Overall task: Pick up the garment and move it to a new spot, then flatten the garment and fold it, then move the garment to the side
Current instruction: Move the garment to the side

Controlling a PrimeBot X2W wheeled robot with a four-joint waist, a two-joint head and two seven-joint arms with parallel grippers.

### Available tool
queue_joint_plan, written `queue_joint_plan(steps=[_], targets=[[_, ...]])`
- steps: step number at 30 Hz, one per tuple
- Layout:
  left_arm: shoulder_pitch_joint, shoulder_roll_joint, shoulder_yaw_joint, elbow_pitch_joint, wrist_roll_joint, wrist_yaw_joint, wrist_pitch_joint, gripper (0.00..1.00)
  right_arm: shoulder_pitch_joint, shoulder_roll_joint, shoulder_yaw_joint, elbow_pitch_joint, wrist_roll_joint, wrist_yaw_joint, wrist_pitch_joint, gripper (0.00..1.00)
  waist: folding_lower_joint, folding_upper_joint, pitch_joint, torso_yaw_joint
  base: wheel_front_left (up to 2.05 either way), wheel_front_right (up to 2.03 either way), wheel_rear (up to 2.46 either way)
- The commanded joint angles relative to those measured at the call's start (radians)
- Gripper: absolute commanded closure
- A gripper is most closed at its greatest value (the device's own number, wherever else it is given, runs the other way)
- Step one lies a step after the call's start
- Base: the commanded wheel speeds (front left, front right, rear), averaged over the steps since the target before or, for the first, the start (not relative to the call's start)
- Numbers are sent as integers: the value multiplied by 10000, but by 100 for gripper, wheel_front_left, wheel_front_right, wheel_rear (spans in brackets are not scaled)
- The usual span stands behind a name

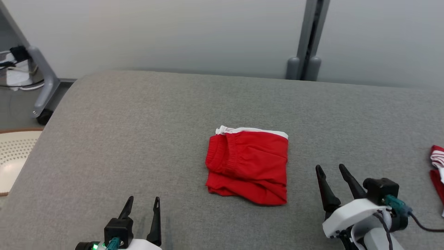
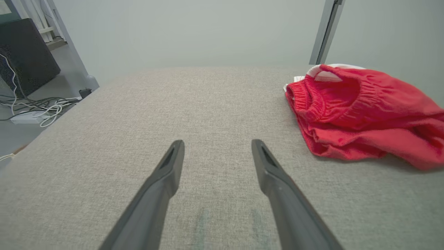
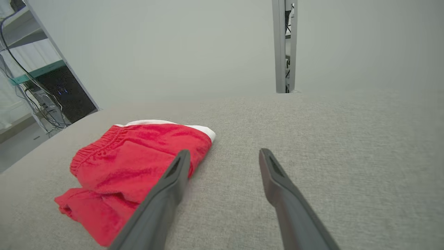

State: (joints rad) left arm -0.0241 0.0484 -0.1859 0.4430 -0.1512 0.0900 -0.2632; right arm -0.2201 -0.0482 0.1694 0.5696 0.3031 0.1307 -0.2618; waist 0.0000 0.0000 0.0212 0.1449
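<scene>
**Folded shorts mid-table, both grippers empty: how I'd handle the move**

Starting at the left, my left gripper point(image 1: 143, 199) sits low near the front edge of the grey table point(image 1: 138, 121). Its jaws are spread wide with nothing between them, well apart from the cloth.

In the middle is the garment point(image 1: 248, 166), red shorts with white trim along the far edge. It's lying in a compact, roughly square bundle, elastic waistband on its left side. To me it looks folded already, so I reckon what's left is shifting it to the side.

My right gripper point(image 1: 330, 168) is near the bundle's right edge, jaws also spread and empty. I'd come in low with that one, pinch through all the layers at the near right corner, and drag it flat rather than lift, or the fold could come undone. I'd also steer clear of the red-and-white cloth point(image 1: 437, 166) at the far right edge.
</scene>
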Motion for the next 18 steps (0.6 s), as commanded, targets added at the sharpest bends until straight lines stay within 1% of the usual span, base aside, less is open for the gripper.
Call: queue_joint_plan(steps=[1,5,8,13,18], targets=[[-195,50,-43,-14,11,-3,-14,0,-318,-60,19,208,268,-1,-40,0,0,0,430,667,0,0,0],[-365,42,-104,-87,-158,30,-14,0,-1092,-57,172,886,941,-1,-40,0,0,0,700,1193,0,0,0],[-404,44,-139,-100,-129,15,-12,0,-1475,-73,343,1399,1373,-1,-40,0,0,0,886,1455,0,0,0],[-520,45,-225,-120,-181,8,-14,0,-1892,-70,852,2330,2360,-1,-39,0,0,0,1113,1671,0,0,0],[-519,44,-261,-174,-373,79,-14,0,-1770,-65,1607,2687,3303,1,-39,0,0,0,1235,1681,0,0,0]])
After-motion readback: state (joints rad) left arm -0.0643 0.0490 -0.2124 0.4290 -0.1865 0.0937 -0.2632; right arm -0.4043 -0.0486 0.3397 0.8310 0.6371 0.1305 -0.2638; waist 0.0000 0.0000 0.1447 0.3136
